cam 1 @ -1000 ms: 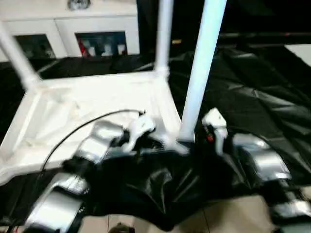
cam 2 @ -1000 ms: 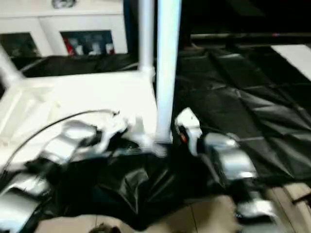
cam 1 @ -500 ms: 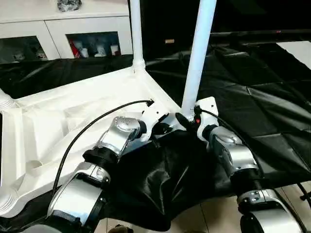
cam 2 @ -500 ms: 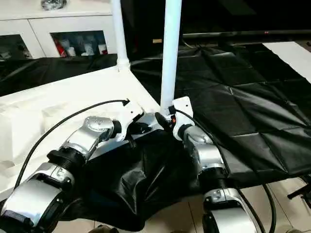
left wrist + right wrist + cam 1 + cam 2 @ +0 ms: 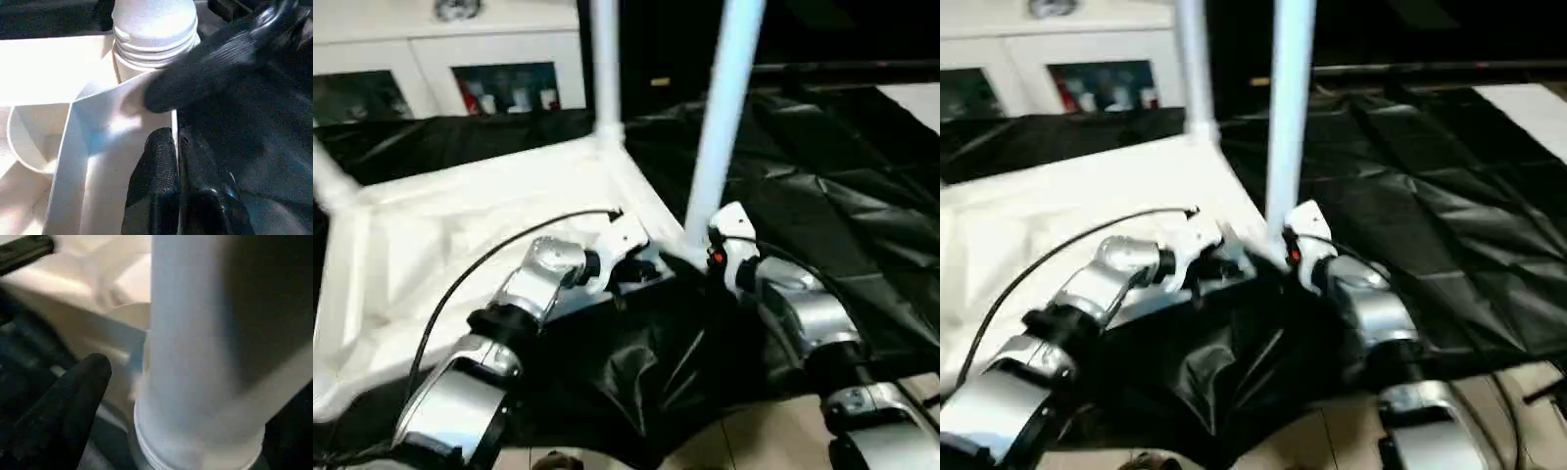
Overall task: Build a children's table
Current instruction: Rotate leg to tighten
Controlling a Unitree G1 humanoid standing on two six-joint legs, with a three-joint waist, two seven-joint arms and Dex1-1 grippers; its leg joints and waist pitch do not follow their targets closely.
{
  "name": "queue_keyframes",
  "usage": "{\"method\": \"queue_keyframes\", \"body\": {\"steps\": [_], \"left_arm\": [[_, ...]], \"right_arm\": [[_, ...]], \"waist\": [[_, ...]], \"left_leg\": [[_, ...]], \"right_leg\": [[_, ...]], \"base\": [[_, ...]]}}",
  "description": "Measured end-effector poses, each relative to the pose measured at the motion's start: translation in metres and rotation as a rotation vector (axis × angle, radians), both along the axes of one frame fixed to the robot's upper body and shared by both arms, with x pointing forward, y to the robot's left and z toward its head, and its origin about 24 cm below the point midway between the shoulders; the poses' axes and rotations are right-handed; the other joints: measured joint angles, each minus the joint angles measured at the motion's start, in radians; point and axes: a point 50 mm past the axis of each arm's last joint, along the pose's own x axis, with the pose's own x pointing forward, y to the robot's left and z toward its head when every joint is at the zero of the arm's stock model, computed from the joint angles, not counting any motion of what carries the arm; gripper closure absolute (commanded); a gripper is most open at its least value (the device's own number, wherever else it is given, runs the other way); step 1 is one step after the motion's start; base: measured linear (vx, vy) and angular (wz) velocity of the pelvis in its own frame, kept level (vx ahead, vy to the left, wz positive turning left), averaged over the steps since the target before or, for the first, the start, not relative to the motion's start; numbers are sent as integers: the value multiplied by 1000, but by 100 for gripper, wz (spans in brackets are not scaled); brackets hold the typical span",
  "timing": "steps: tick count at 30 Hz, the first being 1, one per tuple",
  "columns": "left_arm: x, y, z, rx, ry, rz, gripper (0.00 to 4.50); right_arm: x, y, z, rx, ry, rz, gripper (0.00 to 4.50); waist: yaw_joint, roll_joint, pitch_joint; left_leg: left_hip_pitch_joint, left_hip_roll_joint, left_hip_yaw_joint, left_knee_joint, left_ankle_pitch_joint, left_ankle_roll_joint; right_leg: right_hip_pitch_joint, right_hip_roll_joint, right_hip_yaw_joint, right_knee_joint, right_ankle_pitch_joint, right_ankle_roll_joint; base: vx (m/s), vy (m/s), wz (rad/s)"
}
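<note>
Bracing hold: left gripper [image 5: 177, 147] was pinched onto the tabletop [image 5: 460, 225] rim, likely steadying it.
Tabletop: lay underside up on black sheet [image 5: 822, 196].
Near leg [image 5: 720, 117]: stood in the corner socket.
Right gripper [image 5: 700, 257]: beside leg base; one finger [image 5: 58, 401] was apart from the leg, grip uncertain.

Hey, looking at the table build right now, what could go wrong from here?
1. The near leg stands in its corner socket, but the right gripper has its one visible finger off it; if the leg is not fully seated, it may lean or pop out.
2. The left gripper pinches the tabletop's thin rim; a pull could shift the upturned tabletop and shake the far leg.
</note>
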Motion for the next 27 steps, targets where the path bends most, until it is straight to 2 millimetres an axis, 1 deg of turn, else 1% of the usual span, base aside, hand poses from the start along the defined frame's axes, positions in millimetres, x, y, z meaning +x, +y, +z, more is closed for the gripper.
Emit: {"method": "queue_keyframes", "body": {"steps": [1,4,8,9,10,12,13,14,17,18,19,22,24,27], "left_arm": [[-3,4,0,-1,9,-30,450],[-8,13,0,-5,29,-93,450],[-14,21,0,3,53,-153,450],[-15,23,0,6,58,-161,450],[-15,24,1,5,59,-170,450],[-16,25,1,6,59,-177,450],[-17,26,1,7,56,-180,450],[-17,26,1,7,57,-181,450],[-17,26,1,8,58,-180,450],[-17,26,1,8,59,-180,450],[-17,26,1,8,59,-180,450],[-18,27,1,9,59,-180,450],[-18,27,0,9,59,-180,450],[-17,22,-1,6,52,-159,450]], "right_arm": [[-4,-4,2,-6,4,51,6],[-9,-12,9,-11,0,132,6],[-15,-17,14,-14,12,229,6],[-16,-16,14,-11,17,244,32],[-16,-15,14,-3,21,255,40],[-17,-13,14,9,25,274,40],[-18,-13,14,11,28,281,72],[-18,-13,14,12,29,284,72],[-19,-12,13,17,36,295,101],[-20,-12,12,18,37,296,101],[-20,-12,12,19,38,297,124],[-22,-10,12,18,36,311,135],[-22,-10,12,18,38,312,161],[-21,-6,10,34,45,283,179]], "waist": [[3,0,0],[8,0,0],[18,0,0],[20,0,0],[22,0,0],[23,0,0],[23,0,0],[23,0,0],[23,0,0],[23,0,0],[23,0,0],[23,0,0],[23,0,0],[22,0,0]], "left_leg": [[0,0,0,0,0,0],[0,0,0,0,0,0],[0,0,0,0,0,0],[0,0,0,0,0,0],[0,0,0,0,0,0],[0,0,0,0,0,0],[0,0,0,0,0,0],[0,0,0,0,0,0],[-1,0,0,0,0,0],[-1,0,0,0,0,0],[-1,0,0,0,0,0],[-1,0,0,0,0,0],[-1,0,0,0,0,0],[0,0,0,0,0,0]], "right_leg": [[0,0,0,0,0,0],[0,0,0,1,0,0],[0,0,0,1,0,0],[0,0,0,1,0,0],[-1,0,0,1,0,0],[-1,0,0,1,0,0],[-1,0,0,1,0,0],[-1,0,0,1,0,0],[-1,0,0,1,0,0],[-1,0,0,1,0,0],[-1,0,0,1,0,0],[-1,0,0,1,0,0],[-1,0,0,1,0,0],[-1,0,0,1,0,0]], "base": [[0,0,0],[0,0,0],[0,0,0],[0,0,0],[0,0,0],[0,0,0],[0,0,0],[0,0,0],[0,0,0],[0,0,0],[0,0,0],[0,0,0],[0,0,0],[0,0,0]]}}
